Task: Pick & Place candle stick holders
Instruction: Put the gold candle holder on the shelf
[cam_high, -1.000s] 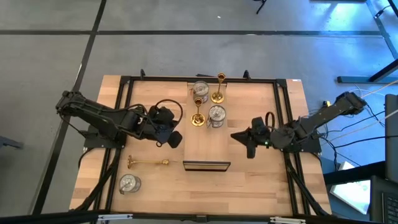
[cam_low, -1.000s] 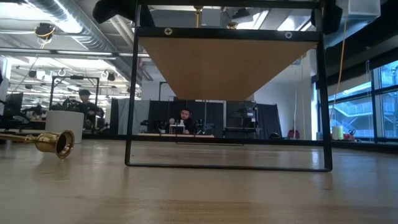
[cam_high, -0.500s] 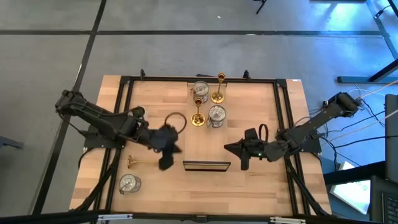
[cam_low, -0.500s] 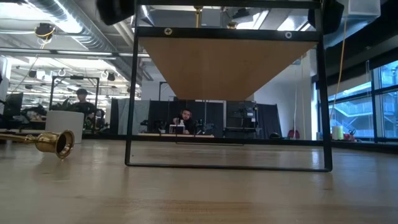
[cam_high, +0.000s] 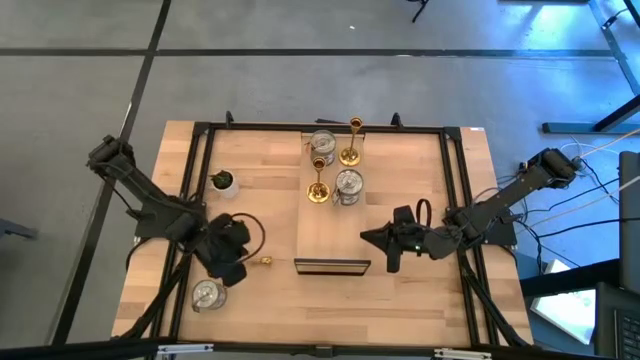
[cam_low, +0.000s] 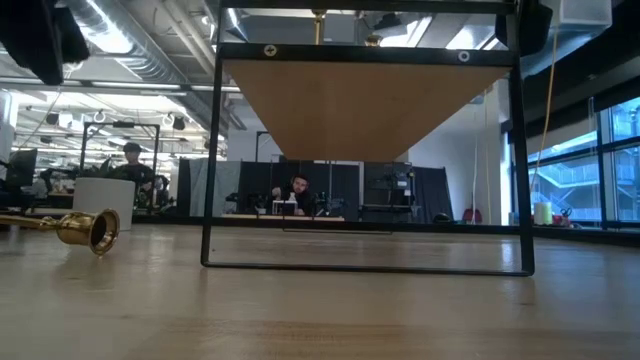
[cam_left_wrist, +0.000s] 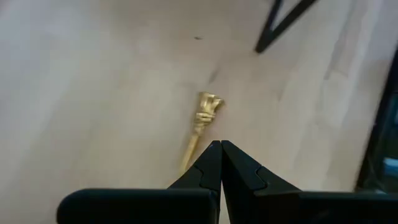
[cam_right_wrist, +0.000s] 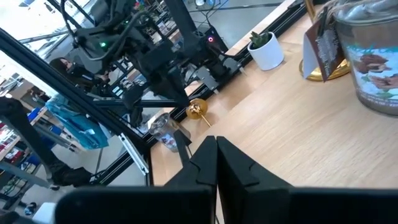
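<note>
Above the wooden surface (cam_high: 400, 300) I have my left gripper (cam_left_wrist: 221, 144), fingers together, over the fallen gold holder (cam_left_wrist: 200, 127), its stem running lengthwise beneath them.

The right claw (cam_right_wrist: 216, 152) was closed, its two dark fingers (cam_right_wrist: 239, 165) pressed together above the wooden desk (cam_right_wrist: 298, 137). Near it stood a silvery cup (cam_right_wrist: 373, 56) with a paper tag, and beside that the round base of a gold stick (cam_right_wrist: 323, 65). Farther off were a small potted plant (cam_right_wrist: 264, 46), another gold stick (cam_right_wrist: 198, 109) lying on its side, a second silvery cup (cam_right_wrist: 163, 129) and the left arm (cam_right_wrist: 161, 59).
</note>
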